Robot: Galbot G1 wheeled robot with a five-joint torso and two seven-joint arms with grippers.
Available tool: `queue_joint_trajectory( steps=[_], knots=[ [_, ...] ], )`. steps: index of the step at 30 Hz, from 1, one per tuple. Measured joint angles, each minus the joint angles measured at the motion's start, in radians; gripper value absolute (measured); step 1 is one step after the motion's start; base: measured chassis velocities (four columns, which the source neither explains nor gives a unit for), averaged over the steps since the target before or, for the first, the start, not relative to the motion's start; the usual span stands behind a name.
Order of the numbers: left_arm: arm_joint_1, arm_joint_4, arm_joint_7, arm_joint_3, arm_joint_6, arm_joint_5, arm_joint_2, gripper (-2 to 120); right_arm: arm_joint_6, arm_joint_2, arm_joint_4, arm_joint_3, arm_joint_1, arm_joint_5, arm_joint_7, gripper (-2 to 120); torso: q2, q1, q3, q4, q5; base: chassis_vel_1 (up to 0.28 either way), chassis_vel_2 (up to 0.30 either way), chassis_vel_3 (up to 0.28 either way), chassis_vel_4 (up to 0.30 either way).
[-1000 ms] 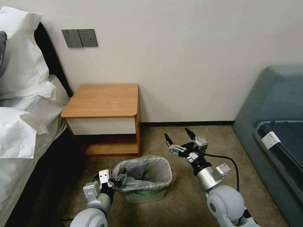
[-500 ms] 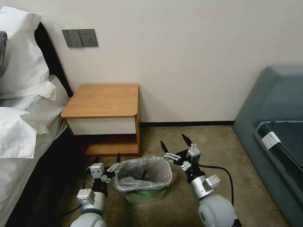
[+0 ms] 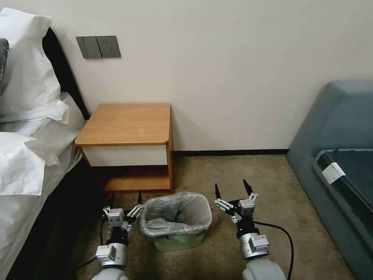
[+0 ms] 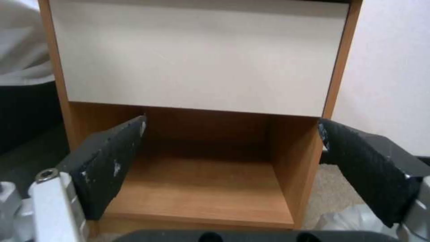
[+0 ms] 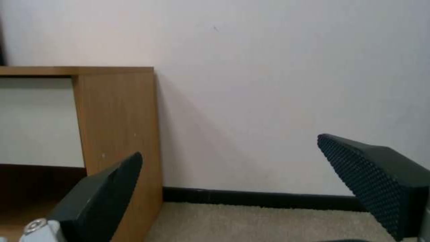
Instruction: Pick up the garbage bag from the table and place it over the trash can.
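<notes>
So the bag (image 3: 176,213) is already draped over the can (image 3: 179,240), which sits on the carpet just in front of the worktop (image 3: 126,124), and both end effectors are spread wide and holding nothing, left (image 3: 123,202) and right (image 3: 233,191) of the can. Biggest risk I see: the film looks loose and bunched on the can's near-left rim, so it could slump inside. A fingertip this close could also snag it.

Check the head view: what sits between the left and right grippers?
The trash can, lined with the garbage bag, stands on the carpet between the left gripper and the right gripper. Both are open and touch nothing.
</notes>
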Motion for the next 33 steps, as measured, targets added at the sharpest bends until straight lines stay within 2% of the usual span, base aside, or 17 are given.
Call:
queue_joint_trajectory(
  steps=[33],
  knots=[
    [0.001, -0.006, -0.002, 0.001, 0.012, -0.004, 0.000, 100, -0.005, -0.002, 0.003, -0.001, 0.003, 0.008, -0.003, 100, 0.000, 0.000, 0.000, 0.0000, 0.0000, 0.000, 0.000, 0.000, 0.000]
  ],
)
